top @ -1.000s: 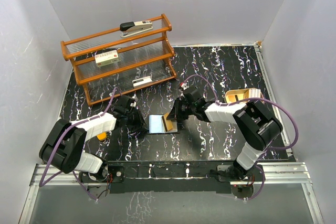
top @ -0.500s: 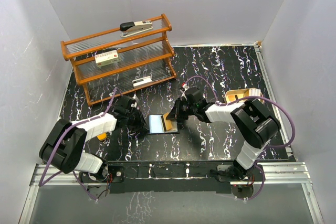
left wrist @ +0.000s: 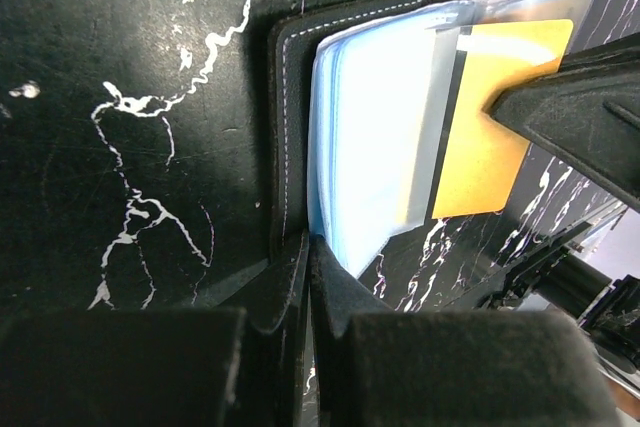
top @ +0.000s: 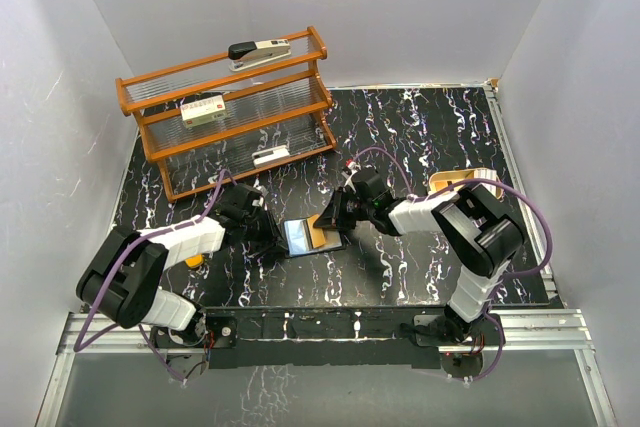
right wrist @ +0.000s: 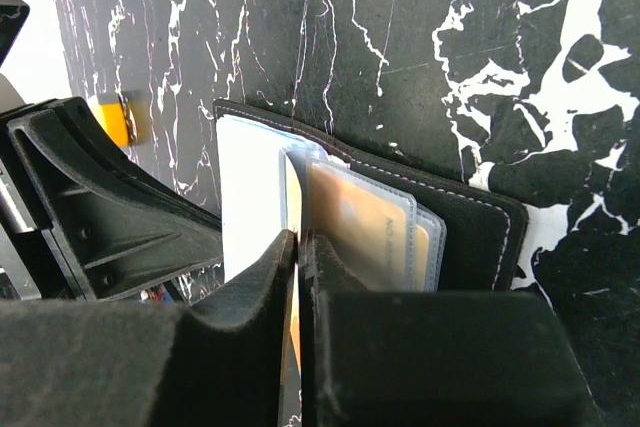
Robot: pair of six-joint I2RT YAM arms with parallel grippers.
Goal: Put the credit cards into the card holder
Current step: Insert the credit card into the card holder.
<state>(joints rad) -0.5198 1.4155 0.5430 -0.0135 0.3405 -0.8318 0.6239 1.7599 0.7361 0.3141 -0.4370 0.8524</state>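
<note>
The black card holder (top: 300, 237) lies open at the table's middle, its bluish clear sleeves up (left wrist: 375, 127). My left gripper (top: 272, 231) is shut on the holder's left edge, where the black cover meets the sleeves (left wrist: 308, 247). My right gripper (top: 337, 219) is shut on the orange credit card (right wrist: 293, 197), held edge-on against the sleeves. The same card shows partly under a sleeve in the left wrist view (left wrist: 495, 137). One sleeve holds a tan card (right wrist: 370, 227) over the black cover (right wrist: 480, 237). The dark card is out of view.
A small thick orange block (top: 195, 260) lies by the left arm and also shows in the right wrist view (right wrist: 125, 117). A wooden rack (top: 235, 112) with a stapler (top: 260, 51) stands at the back left. A tan tray (top: 462, 182) sits at the right.
The right gripper has pushed the orange card a little leftward into the holder. The holder has turned slightly and the left gripper has shifted with it.
</note>
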